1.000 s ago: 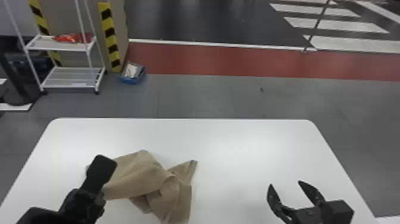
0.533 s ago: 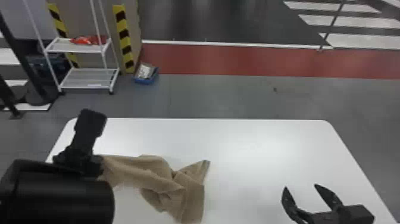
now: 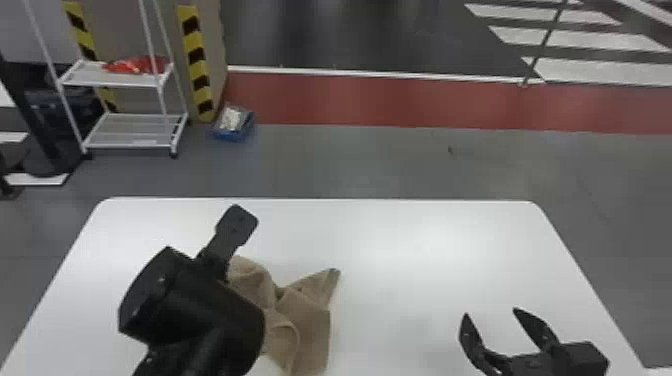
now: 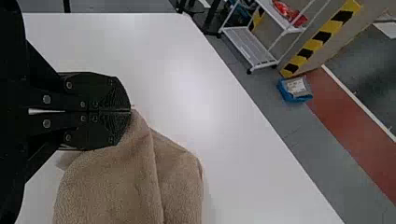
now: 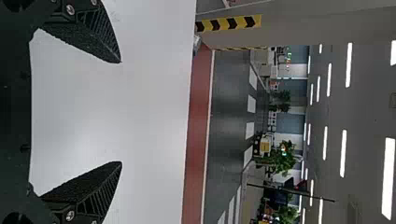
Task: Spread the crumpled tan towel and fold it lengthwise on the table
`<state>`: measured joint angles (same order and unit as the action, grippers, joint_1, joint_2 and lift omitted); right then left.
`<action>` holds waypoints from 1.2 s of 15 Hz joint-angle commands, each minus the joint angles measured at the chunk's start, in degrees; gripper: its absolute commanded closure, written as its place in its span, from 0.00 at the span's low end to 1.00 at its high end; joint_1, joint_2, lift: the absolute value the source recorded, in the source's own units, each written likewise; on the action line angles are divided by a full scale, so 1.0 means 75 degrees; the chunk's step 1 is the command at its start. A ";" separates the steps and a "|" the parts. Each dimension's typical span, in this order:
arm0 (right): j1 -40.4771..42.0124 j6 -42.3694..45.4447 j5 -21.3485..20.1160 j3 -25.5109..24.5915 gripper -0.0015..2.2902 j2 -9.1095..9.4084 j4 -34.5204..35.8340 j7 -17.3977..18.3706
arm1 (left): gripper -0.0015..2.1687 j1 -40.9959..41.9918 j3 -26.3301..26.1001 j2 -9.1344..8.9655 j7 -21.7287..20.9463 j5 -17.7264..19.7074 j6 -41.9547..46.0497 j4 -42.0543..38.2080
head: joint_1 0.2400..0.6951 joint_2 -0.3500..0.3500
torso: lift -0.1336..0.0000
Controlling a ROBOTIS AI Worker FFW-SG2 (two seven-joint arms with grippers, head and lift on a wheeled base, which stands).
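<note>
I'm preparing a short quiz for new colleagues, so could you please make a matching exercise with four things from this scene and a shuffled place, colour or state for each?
1. Towel
2. Left gripper
3. Right gripper
4. Bin

A. Blue, on the floor
B. Jaws apart, holding nothing
C. Tan and crumpled
D. Jaws closed on the towel

Pairs: 1-C, 2-D, 3-B, 4-A

A red floor lane [image 3: 375, 102] and white crosswalk-like stripes [image 3: 600, 72] mark a large indoor industrial hall or workshop. Yellow-and-black hazard strips [image 3: 198, 67] stand at far left, while strip lights [image 5: 388, 179] run along the ceiling [image 5: 366, 93].
</note>
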<state>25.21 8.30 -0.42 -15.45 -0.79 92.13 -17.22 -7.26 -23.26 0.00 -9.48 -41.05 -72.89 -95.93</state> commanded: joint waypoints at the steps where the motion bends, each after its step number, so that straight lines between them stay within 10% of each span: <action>1: 0.0002 0.0000 -0.0038 0.0033 0.05 0.0012 0.0033 -0.0001 | 0.99 0.0230 -0.0520 -0.0020 0.0163 -0.0035 0.0020 -0.0522 | 1.00 0.32 | 1.00; 6: 0.0107 0.0024 -0.0015 -0.0096 0.05 0.0024 0.0091 -0.0001 | 0.99 0.0710 -0.1716 -0.0020 -0.0095 -0.0785 -0.1152 -0.2842 | 1.00 0.20 | 1.00; 14: 0.0306 0.0071 -0.0015 -0.0002 0.05 0.0047 0.0244 -0.0001 | 0.99 -0.0719 -0.3474 -0.0020 0.1089 -0.0281 0.1051 0.1810 | 1.00 0.04 | 1.00; 18: 0.0259 0.0071 0.0021 -0.0108 0.05 0.0036 0.0185 -0.0001 | 0.99 -0.0239 -0.3649 -0.0020 0.0983 -0.0937 0.0747 0.0392 | 1.00 0.01 | 1.00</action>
<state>27.25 8.82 -0.33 -16.20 -0.51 93.55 -17.22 -11.06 -50.48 0.00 -1.65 -44.87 -66.56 -88.13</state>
